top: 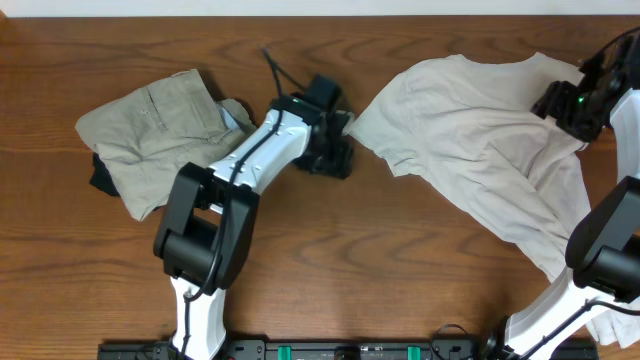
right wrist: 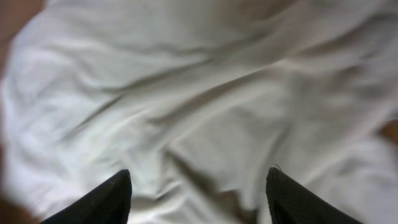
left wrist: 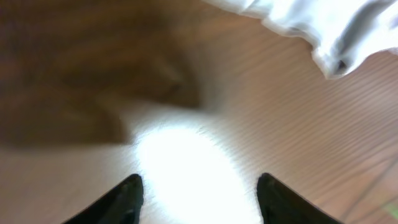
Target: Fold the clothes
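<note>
Spread wide and empty, the right gripper (right wrist: 199,186) hovers over the wrinkled cream-white garment (right wrist: 199,93) beneath its fingers, while the left gripper (left wrist: 199,186), jaws likewise apart, hangs above the wooden table (left wrist: 298,124), that garment's edge just ahead, the khaki-tan garment (top: 150,130) behind it.

The bench (top: 400,290) is warm mid-brown wood with darker flowing grain. Just ahead of the black left claw (top: 346,143) begins the cream-white garment (top: 470,140). It is plain and unpatterned, its wrinkles shaded grey, and it runs across to beneath the right claw (top: 562,100), which is also black. Behind the left claw lies the khaki-tan garment (top: 150,130), plain, with stitched seams in the same tone. A dark, near-black cloth (top: 100,178) shows at its far edge. The left arm (top: 250,150) and the right arm (top: 620,230) have white shells over black joints, and each shows a small green light near its claw.
</note>
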Robot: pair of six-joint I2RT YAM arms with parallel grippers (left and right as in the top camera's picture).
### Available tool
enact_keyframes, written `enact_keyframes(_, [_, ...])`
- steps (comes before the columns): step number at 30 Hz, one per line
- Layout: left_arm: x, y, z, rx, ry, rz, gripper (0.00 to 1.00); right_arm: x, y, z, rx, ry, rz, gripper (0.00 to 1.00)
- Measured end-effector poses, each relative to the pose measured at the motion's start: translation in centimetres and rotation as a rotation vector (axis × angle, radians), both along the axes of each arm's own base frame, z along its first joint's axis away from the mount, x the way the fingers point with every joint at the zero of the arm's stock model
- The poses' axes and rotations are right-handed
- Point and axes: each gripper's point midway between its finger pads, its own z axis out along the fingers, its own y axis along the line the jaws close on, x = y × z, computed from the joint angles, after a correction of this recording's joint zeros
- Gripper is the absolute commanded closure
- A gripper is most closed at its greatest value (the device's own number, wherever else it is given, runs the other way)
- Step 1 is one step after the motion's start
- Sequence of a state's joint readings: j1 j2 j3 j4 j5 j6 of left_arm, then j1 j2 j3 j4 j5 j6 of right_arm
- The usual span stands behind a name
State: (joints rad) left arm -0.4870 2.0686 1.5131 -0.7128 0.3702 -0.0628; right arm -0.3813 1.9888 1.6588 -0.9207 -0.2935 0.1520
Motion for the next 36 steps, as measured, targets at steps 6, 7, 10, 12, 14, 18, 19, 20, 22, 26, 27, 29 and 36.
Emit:
enact_keyframes(6, [2.8,-3.2,1.0,-0.106,-0.136,-0.013,0.30,-1.1,2.7,0.2,0.143,0.024,0.041,0.32])
enact_keyframes(7, [3.5,-3.6,1.2,-0.123,-0.165,-0.013,0.31,-1.2,3.0,0.3,0.157,0.030,0.046,0.32])
enact_keyframes(10, [5.5,-4.5,1.5,-0.161,-0.238,0.013,0.31,-2.0,3.9,0.3,0.201,0.055,0.065,0.33])
enact_keyframes(12, [6.4,-4.6,1.2,-0.166,-0.260,0.043,0.31,-2.5,4.4,0.3,0.225,0.071,0.079,0.33])
enact_keyframes(14, [6.9,-4.6,0.5,-0.167,-0.260,0.067,0.32,-2.9,4.9,0.4,0.241,0.082,0.093,0.33])
enact_keyframes(18, [7.6,-4.0,-2.2,-0.153,-0.222,0.132,0.37,-3.5,5.6,0.5,0.267,0.098,0.119,0.33])
enact_keyframes(19, [8.1,-4.0,-2.0,-0.165,-0.229,0.145,0.38,-3.6,5.8,0.5,0.269,0.101,0.125,0.33])
enact_keyframes(20, [8.4,-3.8,-2.1,-0.166,-0.227,0.164,0.39,-3.6,5.9,0.5,0.271,0.102,0.131,0.33])
enact_keyframes(22, [8.8,-3.6,-2.2,-0.174,-0.225,0.185,0.42,-3.7,6.5,0.5,0.275,0.108,0.149,0.33])
enact_keyframes(26, [9.4,-3.7,-2.3,-0.186,-0.225,0.218,0.47,-3.7,7.8,0.5,0.276,0.114,0.188,0.32])
enact_keyframes(27, [9.6,-3.8,-2.4,-0.188,-0.225,0.223,0.50,-3.7,8.1,0.5,0.276,0.115,0.197,0.32])
enact_keyframes(29, [9.8,-3.9,-2.4,-0.190,-0.229,0.230,0.54,-3.6,8.6,0.5,0.275,0.116,0.211,0.32])
enact_keyframes(36, [9.3,-4.3,-3.0,-0.168,-0.213,0.233,0.90,-3.6,9.0,0.6,0.277,0.115,0.226,0.32])
